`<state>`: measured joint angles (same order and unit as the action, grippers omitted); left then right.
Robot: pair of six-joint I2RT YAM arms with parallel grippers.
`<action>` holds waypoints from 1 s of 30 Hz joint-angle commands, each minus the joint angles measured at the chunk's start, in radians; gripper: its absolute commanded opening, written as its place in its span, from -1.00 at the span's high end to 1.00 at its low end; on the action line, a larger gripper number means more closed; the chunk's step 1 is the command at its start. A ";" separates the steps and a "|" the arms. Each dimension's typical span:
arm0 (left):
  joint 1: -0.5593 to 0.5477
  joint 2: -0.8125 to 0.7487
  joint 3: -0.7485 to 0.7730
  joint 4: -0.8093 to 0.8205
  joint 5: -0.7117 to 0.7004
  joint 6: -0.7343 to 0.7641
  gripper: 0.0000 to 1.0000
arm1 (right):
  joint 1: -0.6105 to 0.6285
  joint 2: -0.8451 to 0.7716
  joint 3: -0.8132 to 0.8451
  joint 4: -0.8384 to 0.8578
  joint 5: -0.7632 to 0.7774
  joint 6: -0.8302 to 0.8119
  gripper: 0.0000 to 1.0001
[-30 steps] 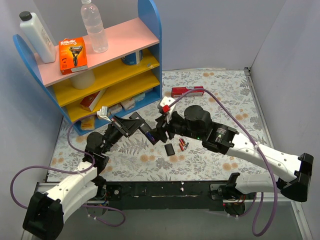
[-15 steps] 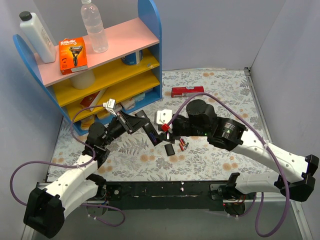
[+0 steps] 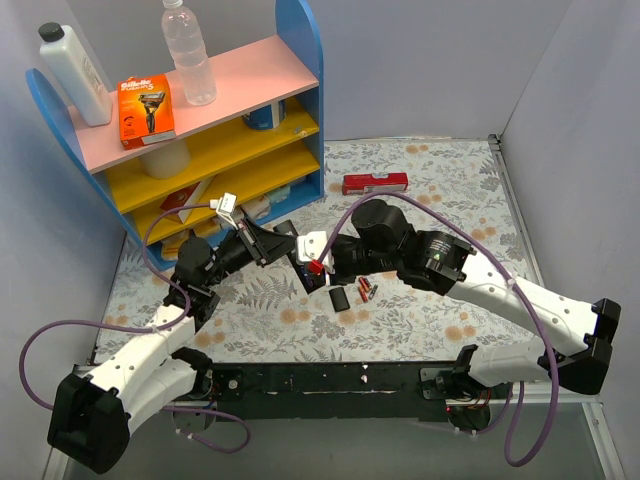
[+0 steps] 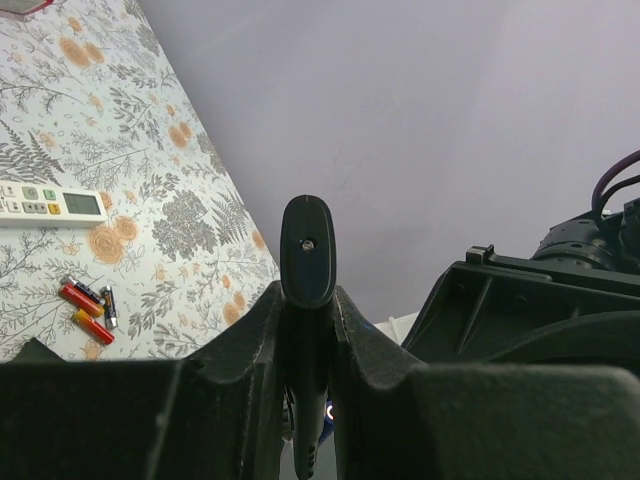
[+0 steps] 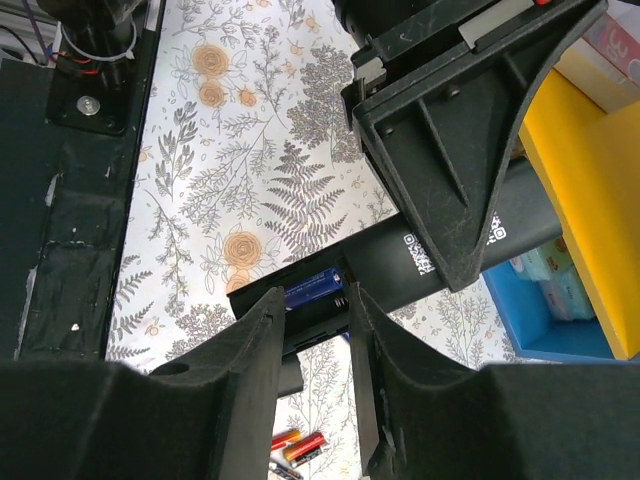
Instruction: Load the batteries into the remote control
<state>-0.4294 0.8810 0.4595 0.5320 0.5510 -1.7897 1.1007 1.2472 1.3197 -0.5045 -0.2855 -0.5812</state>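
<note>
My left gripper is shut on a black remote and holds it tilted above the table; the left wrist view shows the remote's end sticking out between the jaws. In the right wrist view the remote's back is open, with a blue battery lying in the compartment. My right gripper is open, its jaws a little apart on either side of that compartment and gripping nothing. Loose red and dark batteries lie on the table; they also show in the left wrist view.
The black battery cover lies beside the loose batteries. A white remote lies on the flowered table. A red box sits at the back. A blue shelf unit with bottles and boxes stands at the back left.
My right gripper has stayed at the remote's open end. My left gripper has lifted and shifted slightly right with the remote still in it.
</note>
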 commanded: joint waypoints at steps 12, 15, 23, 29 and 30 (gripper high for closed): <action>-0.003 0.012 0.064 0.006 0.063 0.023 1.00 | 0.002 0.034 0.062 0.017 -0.053 -0.016 0.31; -0.002 0.015 0.067 0.006 0.070 0.029 1.00 | 0.002 0.040 0.064 0.018 -0.049 -0.016 0.32; -0.003 0.021 0.073 0.017 0.084 0.035 1.00 | 0.002 0.057 0.065 0.009 -0.038 -0.025 0.37; -0.002 0.019 0.059 0.049 0.086 0.018 1.00 | 0.002 0.080 0.076 -0.022 -0.037 -0.029 0.42; -0.002 0.019 0.056 0.055 0.083 0.013 1.00 | 0.004 0.081 0.075 -0.029 -0.037 -0.028 0.42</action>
<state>-0.4294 0.9089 0.4908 0.5327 0.6235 -1.7695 1.1007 1.3224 1.3468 -0.5171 -0.3172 -0.5999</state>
